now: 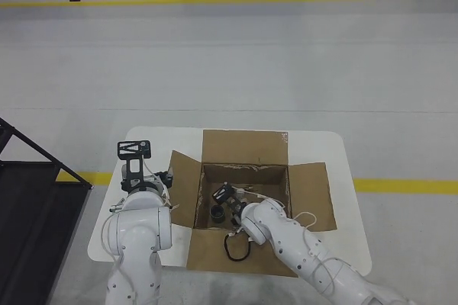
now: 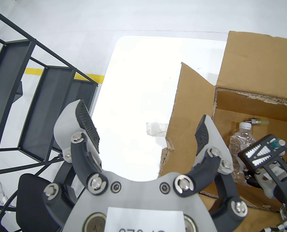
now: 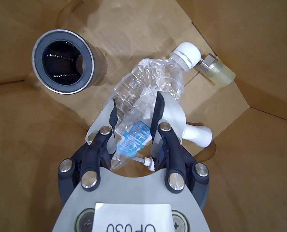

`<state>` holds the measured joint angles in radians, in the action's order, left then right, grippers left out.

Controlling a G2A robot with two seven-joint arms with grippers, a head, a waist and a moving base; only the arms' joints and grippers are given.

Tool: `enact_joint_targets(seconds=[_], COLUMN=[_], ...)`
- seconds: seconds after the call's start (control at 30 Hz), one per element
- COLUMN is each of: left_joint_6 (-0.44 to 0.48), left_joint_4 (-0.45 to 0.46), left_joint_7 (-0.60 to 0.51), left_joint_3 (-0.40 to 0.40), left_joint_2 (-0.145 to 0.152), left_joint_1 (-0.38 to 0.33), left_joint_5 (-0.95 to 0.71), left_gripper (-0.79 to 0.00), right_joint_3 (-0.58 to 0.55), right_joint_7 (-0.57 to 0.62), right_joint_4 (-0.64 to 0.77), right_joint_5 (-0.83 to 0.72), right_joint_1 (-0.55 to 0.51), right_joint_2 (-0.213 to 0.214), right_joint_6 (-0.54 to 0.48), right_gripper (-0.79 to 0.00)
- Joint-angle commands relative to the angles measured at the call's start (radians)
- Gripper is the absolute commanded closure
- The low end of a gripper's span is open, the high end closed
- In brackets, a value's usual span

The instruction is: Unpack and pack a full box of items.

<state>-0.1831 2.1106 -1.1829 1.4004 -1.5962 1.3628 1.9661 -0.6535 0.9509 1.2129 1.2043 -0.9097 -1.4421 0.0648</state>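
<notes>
Standing on the white table (image 1: 168, 145), the cardboard box (image 1: 244, 145) was found open, its four flaps folded outward. The right gripper (image 3: 136, 98) was seen low inside the box, its two fingers closed against the sides of a crumpled clear plastic bottle (image 3: 153, 78) with a white cap and a blue label. The bottle was held toward its base end, with the capped neck pointed away from the wrist toward a box wall. Whether the bottle was lifted off the cardboard floor could not be told. It appeared to lie over a white plastic part (image 3: 196, 135), of which a rounded body and a short spout were visible. Just beside the cap, a small metal fitting (image 3: 217, 69) with a yellowish translucent sleeve was seen on the box floor, close to touching the cap. A dark metal cylinder (image 3: 63, 61), hollow and edged with a bright rim, was seen apart from the bottle near another wall of the box, its open bore turned up toward the wrist.

The left gripper (image 2: 141, 114) was held above the bare table, outside the box and beside its left flap, with the fingers spread wide apart and nothing between them. A scrap of clear tape (image 2: 155, 129) was seen stuck at that flap's torn edge. A black metal step frame (image 2: 37, 92) was seen on the floor beside the table, and a yellow line (image 1: 412, 185) was marked across the floor.
</notes>
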Motion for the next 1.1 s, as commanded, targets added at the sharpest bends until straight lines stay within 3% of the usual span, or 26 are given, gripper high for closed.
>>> enact_joint_targets(seconds=[0.0,0.13,0.2,0.33,0.63,0.73,0.97,1.07], left_joint_6=[0.000,0.000,0.000,0.000,0.000,0.000,0.000,0.000], left_joint_4=[0.000,0.000,0.000,0.000,0.000,0.000,0.000,0.000], left_joint_7=[0.000,0.000,0.000,0.000,0.000,0.000,0.000,0.000], left_joint_3=[0.000,0.000,0.000,0.000,0.000,0.000,0.000,0.000], left_joint_2=[0.000,0.000,0.000,0.000,0.000,0.000,0.000,0.000], left_joint_1=[0.000,0.000,0.000,0.000,0.000,0.000,0.000,0.000], left_joint_5=[0.000,0.000,0.000,0.000,0.000,0.000,0.000,0.000], left_gripper=[-0.785,-0.785,-0.785,-0.785,-0.785,-0.785,-0.785,-0.785], right_joint_3=[0.003,-0.001,-0.009,-0.029,-0.065,-0.066,-0.052,-0.044], right_joint_7=[-0.003,-0.004,-0.002,0.006,0.035,0.035,0.020,0.018], right_joint_4=[-0.014,-0.036,-0.037,-0.028,-0.010,-0.026,-0.082,-0.108], right_joint_5=[-0.002,-0.004,-0.003,0.003,0.029,0.029,0.016,0.008], right_joint_1=[0.003,0.008,0.011,0.011,-0.003,-0.004,0.010,0.014], right_joint_2=[-0.005,-0.013,-0.014,-0.012,-0.008,-0.011,-0.029,-0.037], right_joint_6=[-0.001,0.004,0.005,0.003,0.008,-0.001,-0.014,-0.021], right_gripper=[-0.369,-0.388,-0.502,-0.613,-0.696,-0.785,-0.727,-0.739])
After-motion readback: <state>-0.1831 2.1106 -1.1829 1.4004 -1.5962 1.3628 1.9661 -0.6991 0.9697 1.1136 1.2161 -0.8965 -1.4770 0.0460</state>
